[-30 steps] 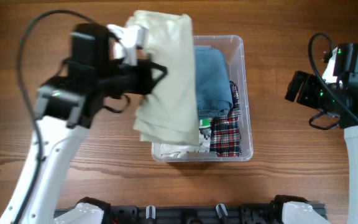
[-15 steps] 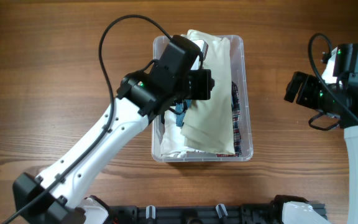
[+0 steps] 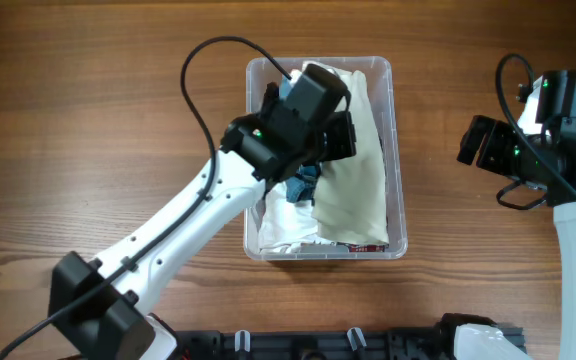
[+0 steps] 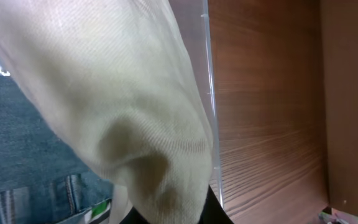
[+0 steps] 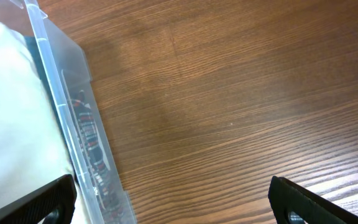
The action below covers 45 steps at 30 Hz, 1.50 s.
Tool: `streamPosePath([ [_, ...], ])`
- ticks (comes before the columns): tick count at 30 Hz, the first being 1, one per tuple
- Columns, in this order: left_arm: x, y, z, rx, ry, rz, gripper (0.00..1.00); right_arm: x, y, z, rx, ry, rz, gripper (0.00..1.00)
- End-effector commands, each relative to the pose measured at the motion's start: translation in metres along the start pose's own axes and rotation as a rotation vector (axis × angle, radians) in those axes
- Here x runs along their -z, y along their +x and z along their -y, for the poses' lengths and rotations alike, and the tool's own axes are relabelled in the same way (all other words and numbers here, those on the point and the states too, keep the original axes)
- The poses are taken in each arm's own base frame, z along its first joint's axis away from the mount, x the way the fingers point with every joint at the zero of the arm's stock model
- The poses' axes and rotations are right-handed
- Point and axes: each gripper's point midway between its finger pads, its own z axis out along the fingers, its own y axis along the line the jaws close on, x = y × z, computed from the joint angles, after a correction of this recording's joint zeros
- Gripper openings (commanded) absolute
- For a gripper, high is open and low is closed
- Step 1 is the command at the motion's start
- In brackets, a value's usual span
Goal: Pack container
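Left arm stretches diagonally over the container point(image 3: 395, 120), left claw point(image 3: 340, 136) inside, pinching cream cloth point(image 3: 356, 180). Right claw point(image 5: 173, 202) hangs beside it over worktop point(image 3: 108, 110), spread wide.

Overhead looks straight down; both close wrist views share the container point(image 3: 398, 200).

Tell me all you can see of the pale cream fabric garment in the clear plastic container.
The pale cream fabric garment looks soft, finely ribbed, loosely folded and creased. It lies lengthwise along the right side of the clear rectangular plastic container, against its wall, on top of blue denim clothing and beside white cloth. The left gripper seems to pinch one bunched end.
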Motion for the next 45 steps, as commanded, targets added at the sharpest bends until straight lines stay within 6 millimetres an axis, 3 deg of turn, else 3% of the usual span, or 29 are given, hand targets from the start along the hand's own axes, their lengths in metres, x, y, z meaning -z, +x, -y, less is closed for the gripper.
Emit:
streamPosePath([
  [1,-0.013,0.002,0.000,0.019,-0.020,-0.005,0.04,-0.004,0.003,-0.001,0.001,-0.011,-0.018,1.00],
  [4,-0.011,0.000,-0.020,0.031,-0.102,0.004,0.06,-0.004,0.003,-0.001,0.000,-0.011,-0.018,1.00],
  [6,-0.003,0.002,-0.061,-0.004,-0.272,-0.004,0.66,-0.004,0.003,-0.001,0.000,-0.011,-0.018,1.00],
  [7,0.007,-0.001,-0.090,-0.013,-0.402,0.011,0.89,-0.004,0.003,-0.001,0.000,-0.011,-0.017,1.00],
  [8,0.017,-0.007,-0.113,-0.011,-0.509,0.037,1.00,-0.004,0.003,-0.001,0.000,-0.011,-0.017,1.00],
  [11,0.032,-0.022,-0.142,-0.050,-0.624,0.072,1.00,-0.004,0.003,-0.001,0.000,-0.011,-0.017,1.00],
  [13,0.034,-0.030,-0.135,-0.158,-0.600,0.075,0.96,-0.004,0.003,-0.001,0.001,-0.011,-0.017,1.00],
  [14,0.039,-0.036,-0.120,-0.255,-0.561,0.098,0.89,-0.004,0.003,-0.001,0.001,-0.011,-0.017,1.00],
  [16,0.056,-0.046,-0.095,-0.309,-0.490,0.178,0.36,-0.004,0.003,-0.001,0.001,-0.011,-0.017,1.00],
  [17,0.067,-0.054,-0.083,-0.308,-0.451,0.232,0.04,-0.004,0.003,-0.001,0.001,-0.011,-0.016,1.00],
  [19,0.082,-0.071,-0.059,-0.329,-0.361,0.330,0.04,-0.004,0.002,-0.002,0.000,-0.012,-0.014,1.00],
  [20,0.078,-0.070,-0.045,-0.390,-0.297,0.314,0.04,-0.004,0.002,-0.002,0.000,-0.012,-0.015,1.00],
  [22,0.059,-0.063,-0.047,-0.383,-0.281,0.259,0.04,-0.004,0.002,-0.002,0.001,-0.012,-0.015,1.00],
  [24,0.017,-0.045,-0.057,-0.331,-0.268,0.135,0.04,-0.004,0.002,-0.002,0.001,-0.012,-0.015,1.00],
  [25,-0.013,-0.027,-0.068,-0.273,-0.265,0.034,0.04,-0.004,0.002,-0.002,0.004,-0.012,-0.015,1.00],
  [26,-0.039,-0.006,-0.081,-0.214,-0.276,-0.066,0.04,-0.004,0.002,-0.002,0.004,-0.012,-0.015,1.00],
  [27,-0.078,0.035,-0.100,-0.110,-0.283,-0.253,0.04,-0.004,0.002,-0.002,0.004,-0.012,-0.015,1.00],
  [28,-0.091,0.053,-0.106,-0.080,-0.282,-0.330,0.04,-0.004,0.002,-0.002,0.004,-0.012,-0.015,1.00],
  [30,-0.127,0.114,-0.130,-0.010,-0.293,-0.575,0.04,-0.004,0.002,-0.002,0.007,-0.012,-0.015,1.00],
  [31,-0.137,0.134,-0.144,0.015,-0.320,-0.645,0.04,-0.004,0.002,-0.002,0.007,-0.012,-0.015,1.00],
  [33,-0.144,0.146,-0.160,0.036,-0.358,-0.694,0.04,-0.004,0.002,-0.002,0.007,-0.012,-0.016,1.00],
  [35,-0.141,0.135,-0.161,0.045,-0.353,-0.668,0.04,-0.004,0.002,-0.002,0.007,-0.012,-0.016,1.00],
  [37,-0.125,0.112,-0.155,0.043,-0.341,-0.605,0.04,-0.004,0.002,-0.002,0.007,-0.015,-0.016,1.00],
  [40,-0.084,0.063,-0.143,0.008,-0.354,-0.438,0.04,-0.003,0.005,-0.021,0.055,-0.125,-0.031,1.00],
  [41,-0.056,0.036,-0.133,-0.034,-0.344,-0.334,0.07,-0.002,0.005,-0.022,0.055,-0.131,-0.032,1.00],
  [42,-0.034,0.018,-0.126,-0.067,-0.329,-0.260,0.37,-0.003,0.003,-0.022,0.056,-0.132,-0.024,1.00],
  [43,0.000,-0.009,-0.119,-0.095,-0.323,-0.141,0.82,-0.002,0.000,-0.023,0.056,-0.135,-0.010,1.00],
  [44,0.023,-0.026,-0.118,-0.093,-0.331,-0.058,0.99,-0.002,-0.003,-0.025,0.061,-0.143,0.002,1.00],
  [45,0.047,-0.041,-0.121,-0.084,-0.345,0.020,1.00,-0.001,-0.006,-0.031,0.087,-0.164,0.020,1.00],
])
